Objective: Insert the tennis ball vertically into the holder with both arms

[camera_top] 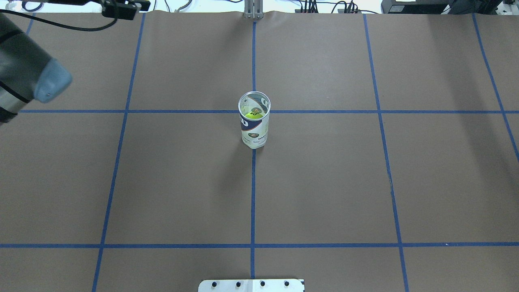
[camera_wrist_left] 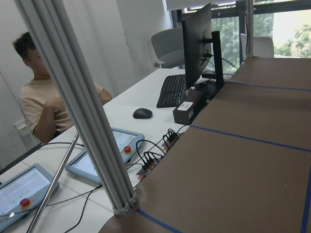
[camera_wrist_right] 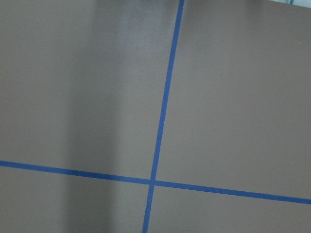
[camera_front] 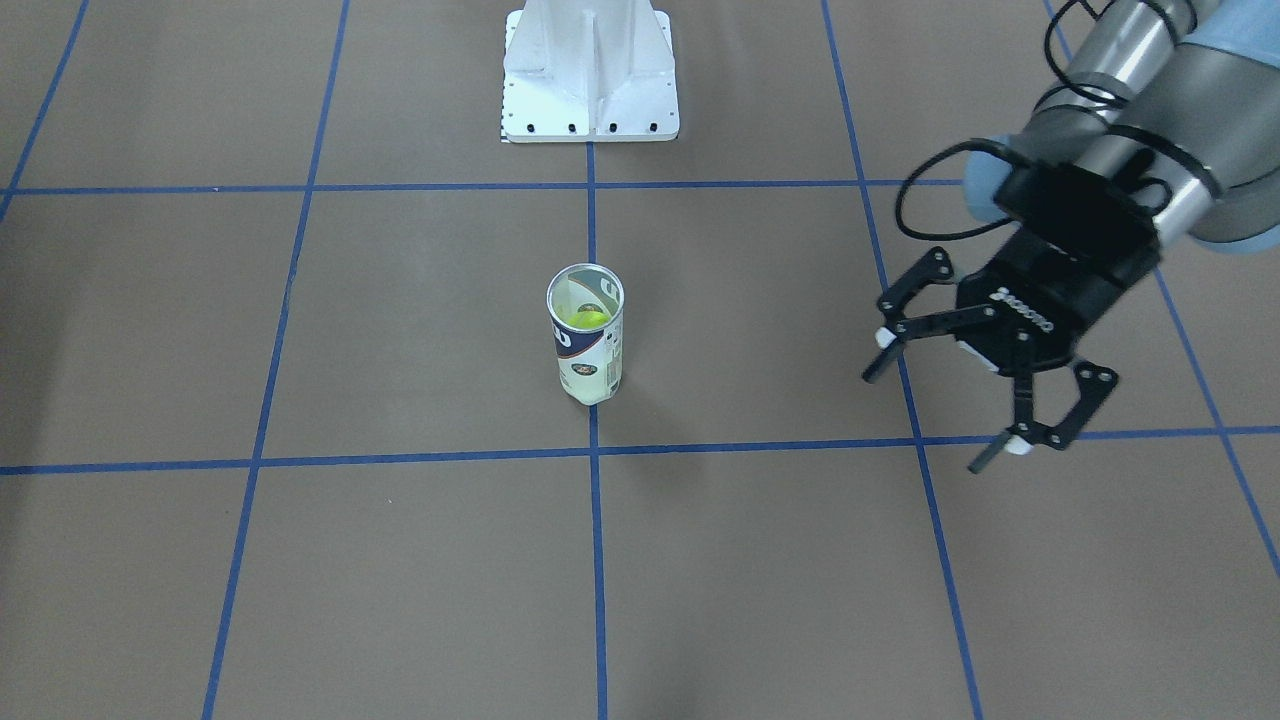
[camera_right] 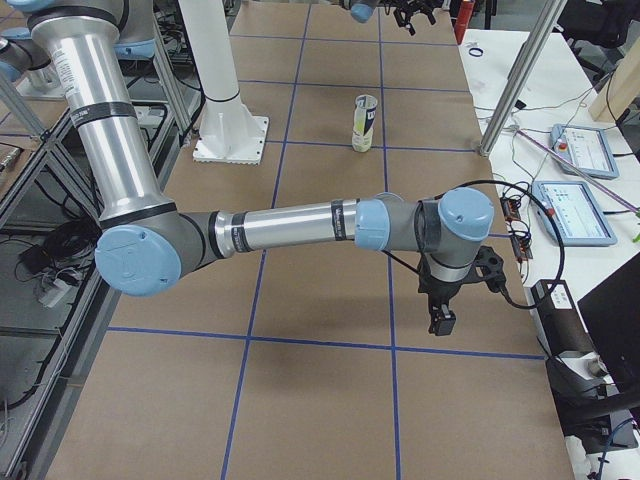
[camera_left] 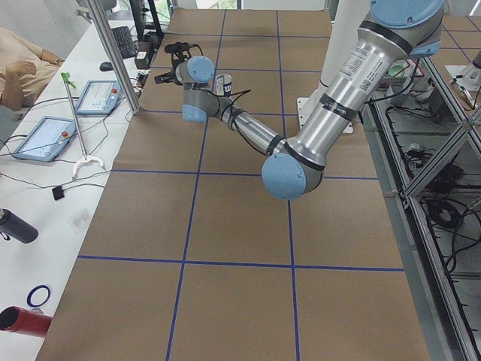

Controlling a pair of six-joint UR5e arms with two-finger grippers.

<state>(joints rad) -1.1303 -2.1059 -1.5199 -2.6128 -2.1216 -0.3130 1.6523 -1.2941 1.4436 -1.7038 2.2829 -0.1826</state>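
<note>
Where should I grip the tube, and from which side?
Pinch the holder across its labelled wall mid-height, coming level from the robot's left, where the open left gripper hangs. It stands upright, mouth up, tennis ball inside; a top grip would likely block it.

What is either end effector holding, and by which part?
Left end effector: open, holding nothing. Right end effector: open, holding nothing. The tennis ball lies inside the upright holder.

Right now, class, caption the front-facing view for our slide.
Holder standing upright with a tennis ball inside; open left gripper hangs off to its side.
</note>
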